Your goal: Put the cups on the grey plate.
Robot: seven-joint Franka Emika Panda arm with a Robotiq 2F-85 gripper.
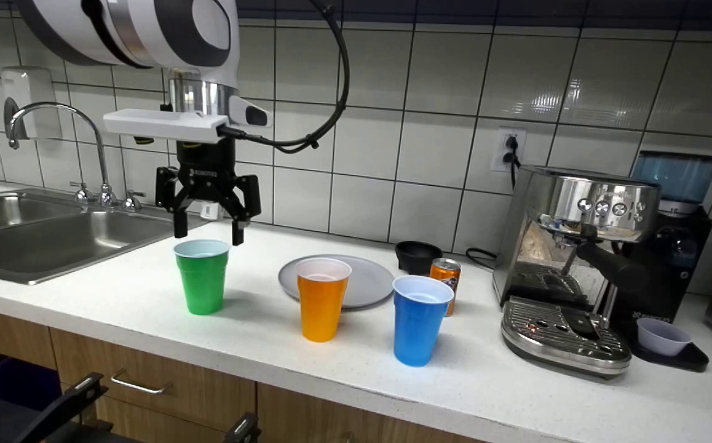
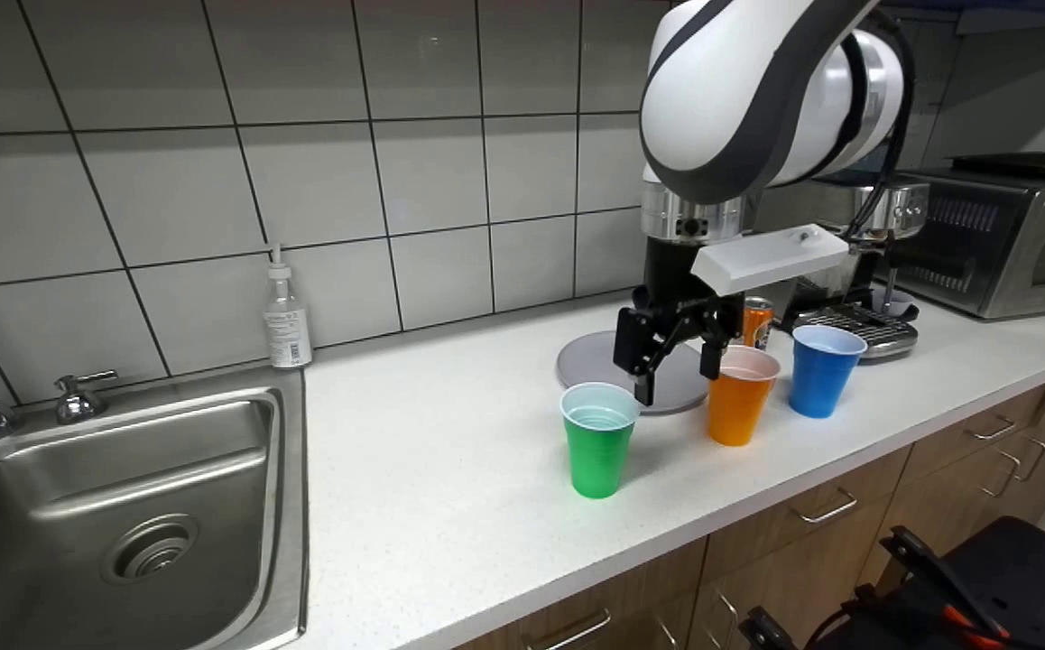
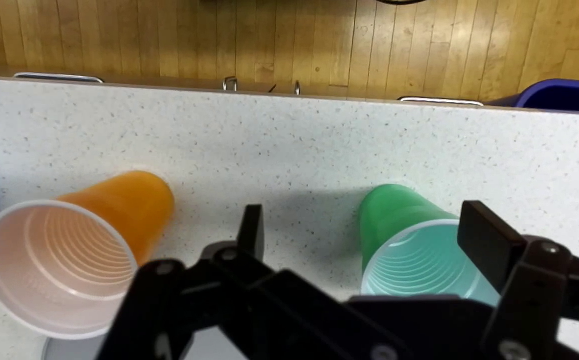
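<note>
Pincer spread wide near green cup; all 3 cups upright on counter.

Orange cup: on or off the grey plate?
Off. In both exterior views the orange cup stands upright on the counter, its base clear of the grey plate.

ROBOTIQ in white on the claw, pump bottle label too small to read

Green cup, orange cup, blue cup — upright near round grey plate
</note>
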